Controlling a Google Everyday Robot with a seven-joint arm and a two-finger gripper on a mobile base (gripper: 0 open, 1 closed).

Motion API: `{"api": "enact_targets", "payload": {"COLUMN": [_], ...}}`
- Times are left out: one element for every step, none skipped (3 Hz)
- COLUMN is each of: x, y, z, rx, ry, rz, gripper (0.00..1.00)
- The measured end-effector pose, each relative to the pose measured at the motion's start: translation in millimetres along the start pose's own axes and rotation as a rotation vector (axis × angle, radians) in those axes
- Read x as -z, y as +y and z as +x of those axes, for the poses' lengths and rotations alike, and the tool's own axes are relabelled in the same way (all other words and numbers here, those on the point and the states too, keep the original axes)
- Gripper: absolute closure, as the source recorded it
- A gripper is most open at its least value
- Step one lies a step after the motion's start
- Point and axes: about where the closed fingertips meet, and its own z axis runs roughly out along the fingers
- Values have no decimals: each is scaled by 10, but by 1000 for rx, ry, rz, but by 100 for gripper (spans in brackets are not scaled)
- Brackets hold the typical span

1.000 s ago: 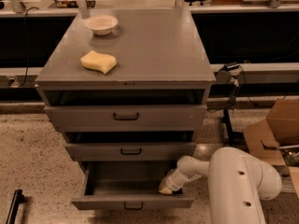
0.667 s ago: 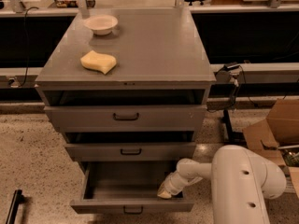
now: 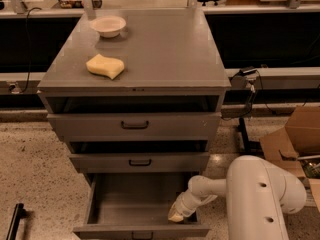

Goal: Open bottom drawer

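Note:
The bottom drawer [image 3: 140, 230] of the grey metal cabinet is pulled well out, and its empty inside shows. Its slim front panel sits at the lower edge of the view with its small black handle [image 3: 142, 235] partly cut off. My gripper [image 3: 176, 215] reaches in from the right on a white arm [image 3: 260, 194]. Its tip rests inside the drawer at the right front corner, just behind the front panel. The middle drawer [image 3: 140, 162] and the top drawer [image 3: 134, 125] stand above, each a little out.
A yellow sponge [image 3: 105, 66] and a white bowl [image 3: 108, 26] lie on the cabinet top. A cardboard box [image 3: 295, 134] stands on the floor at the right. A black bar [image 3: 15, 221] lies at the lower left. Cables and a rail run behind the cabinet.
The bottom drawer has slid further out toward the camera, and my gripper has moved with it, down and a little left.

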Motion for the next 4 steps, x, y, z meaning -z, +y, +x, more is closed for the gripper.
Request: {"api": "enact_targets", "payload": {"x": [-67,-143,-143,-70], "y": [76,329,329,578], "z": [17,18,18,-35], "rx": [13,44,44,84], "ry": [-8,1,1,-20], "rz": [-60,-148,-149,-195], "gripper": [100,100,100,100]}}
